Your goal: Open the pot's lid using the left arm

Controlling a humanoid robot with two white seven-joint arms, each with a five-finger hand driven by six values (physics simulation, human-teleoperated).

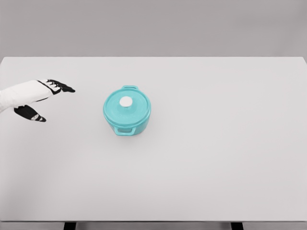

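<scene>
A teal pot (127,111) with two side handles stands on the white table (216,143), left of the middle. Its teal lid (125,104) lies flat on top and carries a white round knob (125,101). My left hand (50,99) hovers over the table's left part, well to the left of the pot and apart from it. Its black-tipped fingers (62,87) stretch toward the pot, the thumb (32,114) spread below, and it holds nothing. The right arm does not show.
The table's far edge (153,57) runs under a grey wall. Its near edge (153,221) lies at the bottom of the picture, with dark legs below it.
</scene>
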